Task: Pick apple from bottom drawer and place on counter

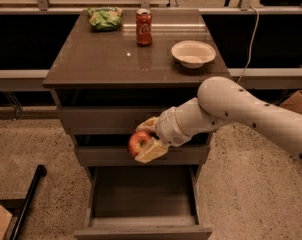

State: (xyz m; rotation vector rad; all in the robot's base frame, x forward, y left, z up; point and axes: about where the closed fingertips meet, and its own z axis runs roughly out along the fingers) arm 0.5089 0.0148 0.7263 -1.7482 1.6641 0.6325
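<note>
The red apple [138, 142] with a yellowish patch is held in my gripper [147, 138], which is shut on it. The cream fingers [151, 151] clasp it from above and below. The gripper hangs in front of the middle drawer front, above the open bottom drawer [143, 199], whose tray looks empty. The white arm reaches in from the right. The glossy grey-brown counter [101, 59] lies above the gripper, at the top of the cabinet.
On the counter stand a red soda can [144, 27], a green chip bag [105, 18] at the back left and a white bowl [193, 53] at the right. A black pole [28, 199] lies on the floor at left. A cardboard box [297, 102] sits at right.
</note>
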